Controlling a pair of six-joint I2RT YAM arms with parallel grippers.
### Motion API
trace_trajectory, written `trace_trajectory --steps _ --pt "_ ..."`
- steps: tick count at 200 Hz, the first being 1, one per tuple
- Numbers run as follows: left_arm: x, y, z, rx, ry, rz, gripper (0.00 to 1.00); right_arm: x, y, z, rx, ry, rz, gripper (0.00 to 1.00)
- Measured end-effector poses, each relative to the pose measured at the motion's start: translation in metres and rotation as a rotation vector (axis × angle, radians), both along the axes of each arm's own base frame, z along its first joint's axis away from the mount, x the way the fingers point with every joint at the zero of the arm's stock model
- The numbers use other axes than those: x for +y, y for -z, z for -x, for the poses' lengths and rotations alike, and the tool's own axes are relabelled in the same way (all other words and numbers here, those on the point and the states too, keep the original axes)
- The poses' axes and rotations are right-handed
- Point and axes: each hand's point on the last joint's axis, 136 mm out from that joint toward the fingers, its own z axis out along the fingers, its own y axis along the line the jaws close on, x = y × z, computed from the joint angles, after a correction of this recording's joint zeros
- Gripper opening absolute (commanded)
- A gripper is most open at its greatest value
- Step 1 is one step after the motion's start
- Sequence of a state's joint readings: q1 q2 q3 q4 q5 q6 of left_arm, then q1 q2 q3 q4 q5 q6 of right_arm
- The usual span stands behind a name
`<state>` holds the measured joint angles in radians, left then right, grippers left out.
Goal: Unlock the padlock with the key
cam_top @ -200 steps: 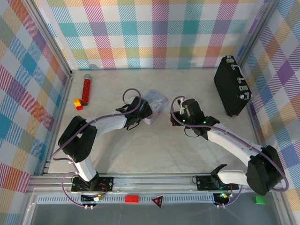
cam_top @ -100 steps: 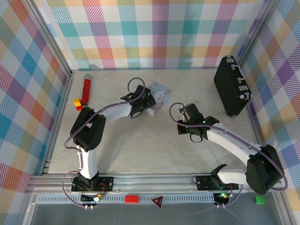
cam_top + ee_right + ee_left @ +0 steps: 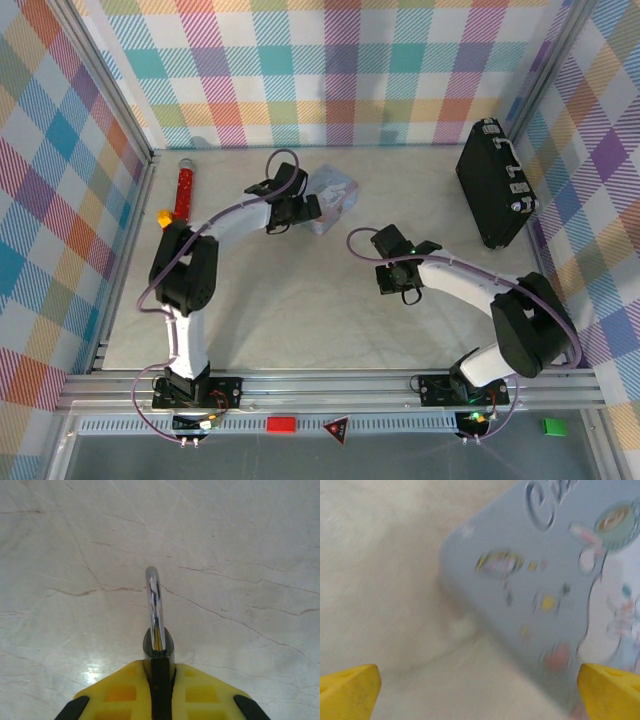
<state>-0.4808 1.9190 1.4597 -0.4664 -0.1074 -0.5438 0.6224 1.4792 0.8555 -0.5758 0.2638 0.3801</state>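
Yellow pads (image 3: 125, 695) of the right gripper (image 3: 160, 690) are closed on the padlock (image 3: 156, 630). Its dark body is pinched between them; the silvery shackle sticks out ahead, edge-on to the wrist camera. The padlock is held above the pale marbled table (image 3: 240, 555); whether it touches the surface cannot be told. From above, this gripper sits near mid-table, well apart from the black case (image 3: 492, 185) standing by the right wall.

Left gripper (image 3: 480, 695): jaws spread wide, one yellow fingertip (image 3: 350, 690) at each lower corner of a blurred wrist view, nothing between them. It hangs over the left corner of the pale blue-grey box (image 3: 540, 565) with printed pictures on its lid.

Red tube (image 3: 184, 188) lies at far left.
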Motion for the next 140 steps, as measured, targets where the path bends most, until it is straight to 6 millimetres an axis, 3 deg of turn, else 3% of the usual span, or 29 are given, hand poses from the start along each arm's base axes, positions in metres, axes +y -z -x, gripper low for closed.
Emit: trace_trajectory --steps 42,56,105,140 --pt "0.039 -0.059 0.062 -0.139 -0.002 0.029 1.00 0.003 0.004 -0.001 0.032 -0.019 0.082 0.00" --pt "0.052 -0.068 0.082 -0.199 -0.002 0.038 1.00 0.003 0.006 -0.003 0.043 -0.016 0.095 0.00" --pt "0.101 -0.037 0.148 -0.251 -0.002 -0.045 1.00 -0.004 0.011 0.001 0.089 0.011 0.149 0.00" --pt "0.124 -0.052 0.173 -0.368 -0.035 -0.045 1.00 -0.006 0.016 0.001 0.124 0.027 0.208 0.00"
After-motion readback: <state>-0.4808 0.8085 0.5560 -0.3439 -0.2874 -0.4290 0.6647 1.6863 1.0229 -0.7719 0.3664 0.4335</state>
